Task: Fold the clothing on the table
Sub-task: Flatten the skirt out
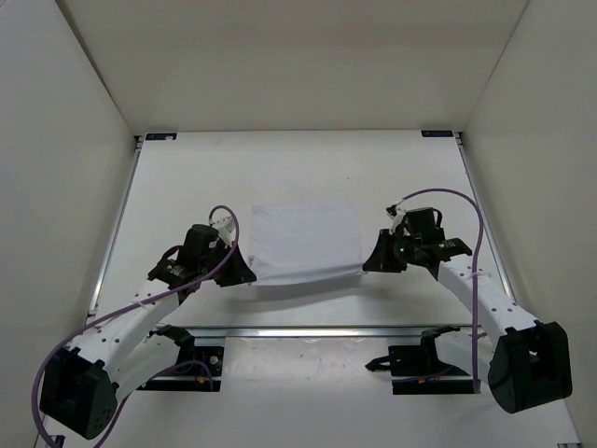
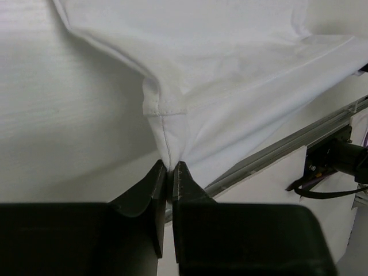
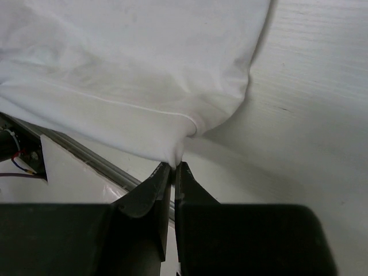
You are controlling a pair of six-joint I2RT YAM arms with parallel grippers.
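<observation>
White cloth (image 1: 304, 233) at centre of table (image 1: 280, 163), near edge raised. Pinched tight on one near corner each: left gripper (image 2: 170, 168), right gripper (image 3: 173, 167). Looks like the fold-over: carry both forward level, in sync, hem taut, land square on far edge.

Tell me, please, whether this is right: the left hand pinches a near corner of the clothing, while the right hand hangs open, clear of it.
Not quite: the right hand is shut on the other near corner of the clothing, as the right wrist view shows. The left hand does pinch its corner.
</observation>
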